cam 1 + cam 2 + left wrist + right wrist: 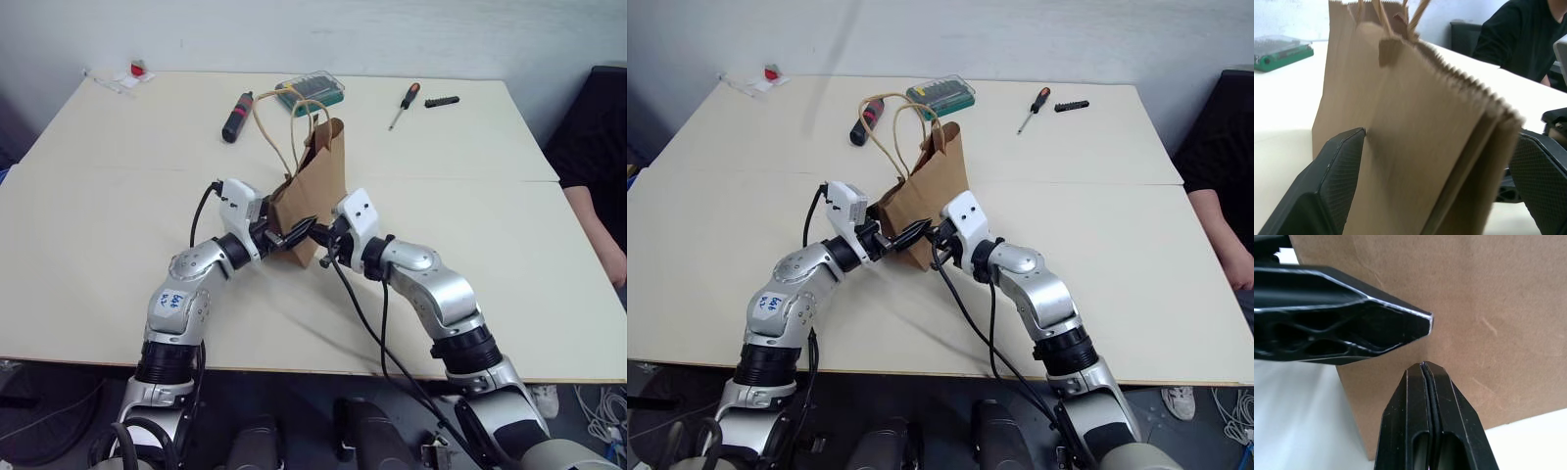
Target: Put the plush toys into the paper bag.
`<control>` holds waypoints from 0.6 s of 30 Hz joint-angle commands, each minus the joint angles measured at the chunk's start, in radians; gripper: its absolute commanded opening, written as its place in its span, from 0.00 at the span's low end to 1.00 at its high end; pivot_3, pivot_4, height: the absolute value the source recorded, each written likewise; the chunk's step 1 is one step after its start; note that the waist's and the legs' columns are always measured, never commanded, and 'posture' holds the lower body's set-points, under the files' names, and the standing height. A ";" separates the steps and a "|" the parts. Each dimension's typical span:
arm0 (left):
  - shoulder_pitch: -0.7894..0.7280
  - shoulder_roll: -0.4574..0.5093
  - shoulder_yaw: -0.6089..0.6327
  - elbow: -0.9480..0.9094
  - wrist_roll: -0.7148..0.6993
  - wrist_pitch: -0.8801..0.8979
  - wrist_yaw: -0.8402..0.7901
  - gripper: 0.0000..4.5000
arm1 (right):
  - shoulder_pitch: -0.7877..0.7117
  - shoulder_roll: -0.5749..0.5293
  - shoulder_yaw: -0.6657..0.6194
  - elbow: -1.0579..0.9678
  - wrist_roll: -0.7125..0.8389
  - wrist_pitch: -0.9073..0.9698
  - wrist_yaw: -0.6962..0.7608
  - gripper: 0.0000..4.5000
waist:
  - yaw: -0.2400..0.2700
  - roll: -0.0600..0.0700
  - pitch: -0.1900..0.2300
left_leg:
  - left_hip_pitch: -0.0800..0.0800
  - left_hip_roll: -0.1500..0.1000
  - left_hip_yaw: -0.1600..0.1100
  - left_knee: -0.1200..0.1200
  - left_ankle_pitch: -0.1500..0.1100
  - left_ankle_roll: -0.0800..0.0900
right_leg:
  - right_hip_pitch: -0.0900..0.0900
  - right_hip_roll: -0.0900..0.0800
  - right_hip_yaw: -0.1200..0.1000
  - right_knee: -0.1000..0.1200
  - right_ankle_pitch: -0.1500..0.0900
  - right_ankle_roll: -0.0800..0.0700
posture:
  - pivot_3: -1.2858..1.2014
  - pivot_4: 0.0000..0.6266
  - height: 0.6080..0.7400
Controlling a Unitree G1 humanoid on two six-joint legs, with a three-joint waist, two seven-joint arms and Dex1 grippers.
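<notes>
Around the paper bag (315,191) edge, left claw (1435,186) agape, right claw (1426,377) closed.

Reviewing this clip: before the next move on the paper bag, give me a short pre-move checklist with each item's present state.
1. Paper bag standing upright on the table: ok.
2. Left gripper straddling the bag's near edge, fingers apart on either side: ok.
3. Right gripper shut, tips at the bag's side; whether it pinches paper: cannot tell.
4. Bag mouth spread open enough to take a toy: not ok, the panels look folded close together in the left wrist view.
5. Plush toys located and within reach: cannot tell.
6. Loop handles free of both grippers: ok.
</notes>
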 commanded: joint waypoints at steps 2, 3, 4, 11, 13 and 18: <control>-0.044 0.028 0.001 0.033 -0.002 0.009 -0.055 0.66 | 0.035 -0.026 -0.068 -0.089 0.019 -0.002 0.000 0.00 | 0.001 0.000 0.000 | 0.000 0.000 0.000 0.000 0.000 0.000 | 0.000 0.000 0.000 0.000 0.000 0.000 | 0.52 0.24 1.00; -0.048 0.033 0.001 0.041 -0.005 0.013 -0.068 0.60 | 0.045 -0.028 -0.078 -0.101 0.026 0.005 -0.003 0.00 | 0.003 0.000 0.000 | 0.000 0.000 0.000 0.000 0.000 0.000 | 0.000 0.000 0.000 0.000 0.000 0.000 | 0.52 0.24 1.00; -0.055 0.038 0.001 0.054 -0.006 0.011 -0.082 0.53 | 0.060 -0.027 -0.101 -0.114 0.041 0.019 -0.010 0.00 | 0.002 0.000 0.000 | 0.000 0.000 -0.001 0.000 0.000 0.000 | 0.000 0.000 -0.001 0.000 0.000 0.000 | 0.52 0.24 1.00; -0.181 0.050 0.007 0.223 -0.035 -0.033 -0.252 0.03 | 0.187 -0.082 -0.212 -0.356 0.166 0.152 0.001 0.00 | 0.002 0.000 0.000 | 0.000 0.000 0.000 0.000 0.000 0.000 | 0.000 0.000 -0.001 0.000 0.000 0.000 | 0.52 0.24 1.00; -0.213 0.065 -0.013 0.237 -0.082 -0.015 -0.400 0.00 | 0.243 -0.146 -0.279 -0.472 0.241 0.224 0.021 0.04 | 0.003 0.000 0.000 | -0.001 0.000 -0.001 0.000 0.000 0.000 | 0.000 0.000 -0.001 -0.001 0.000 0.000 | 0.52 0.24 1.00; -0.370 0.091 -0.092 0.448 -0.043 -0.077 -0.693 0.00 | 0.441 -0.379 -0.670 -0.743 0.522 0.382 0.088 0.36 | 0.031 0.000 0.000 | -0.002 -0.001 -0.001 0.001 0.000 0.000 | 0.000 0.000 -0.003 -0.002 0.000 0.000 | 0.52 0.24 1.00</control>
